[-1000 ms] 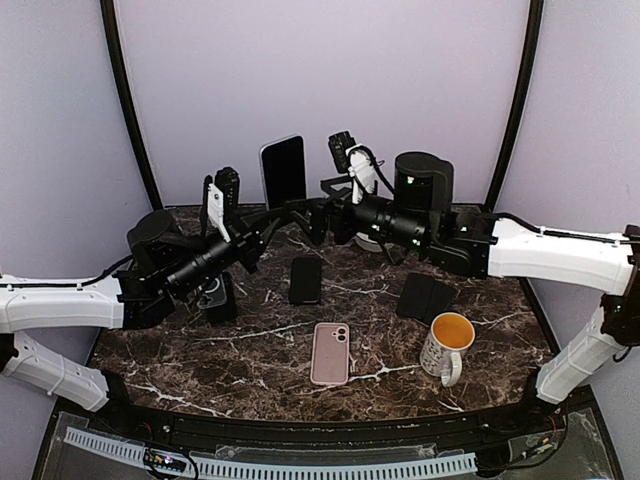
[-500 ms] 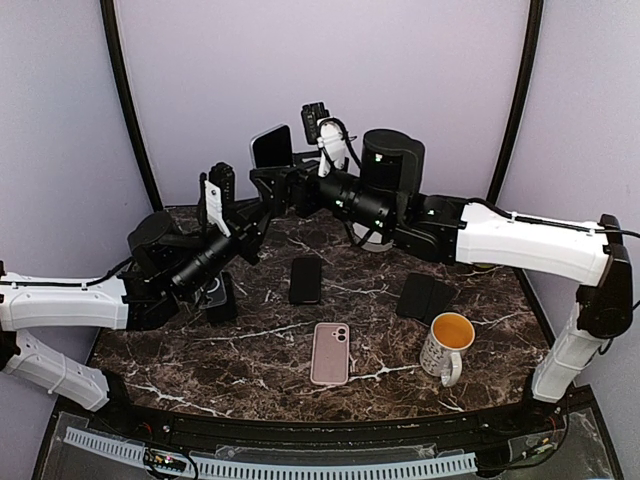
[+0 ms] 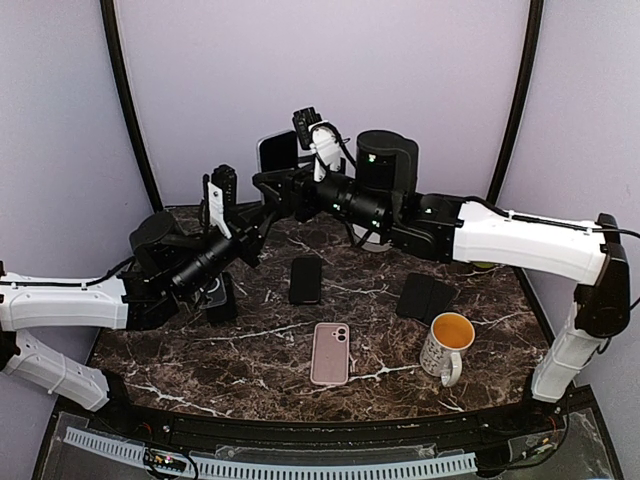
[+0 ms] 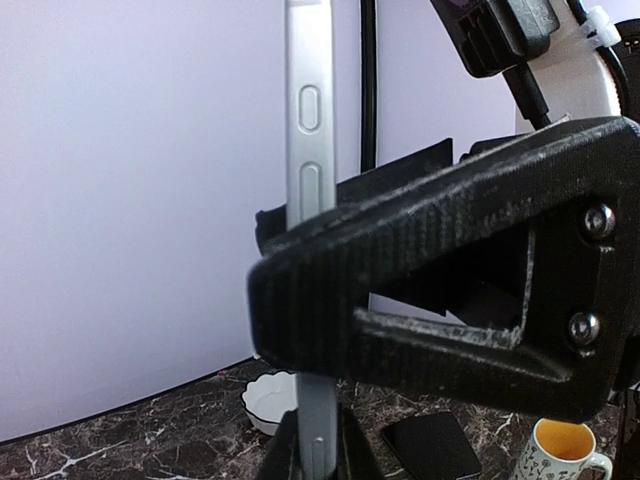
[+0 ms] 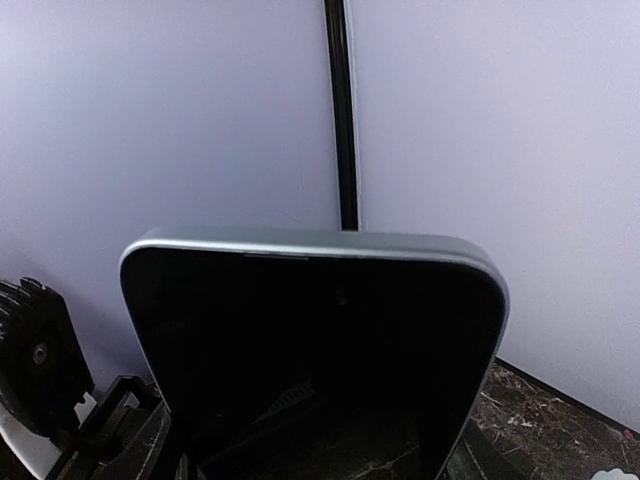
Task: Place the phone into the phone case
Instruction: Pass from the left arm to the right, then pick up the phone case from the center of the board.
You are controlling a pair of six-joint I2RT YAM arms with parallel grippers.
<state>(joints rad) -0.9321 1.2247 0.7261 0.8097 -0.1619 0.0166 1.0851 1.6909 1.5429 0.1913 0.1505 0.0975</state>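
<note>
The phone (image 3: 278, 152) is not yet in any case. It stands upright in the air at upper centre of the overhead frame, well above the tabletop (image 3: 200, 360). The left end effector (image 3: 262, 214) is clamped narrow on its lower part, and the left wrist view shows the silver side rail running between the fingers. The right end effector (image 3: 273, 188) sits at the phone's upper half, the dark screen filling its own camera; I cannot tell whether it has a grip. The pink phone case (image 3: 330, 353) lies flat at lower centre, touching nothing. By my judgement the whole insertion remains to be done. Bare marble surrounds the case; the nearest things are a mug (image 3: 446, 345) to its right and a black slab (image 3: 305, 279) above it.
</note>
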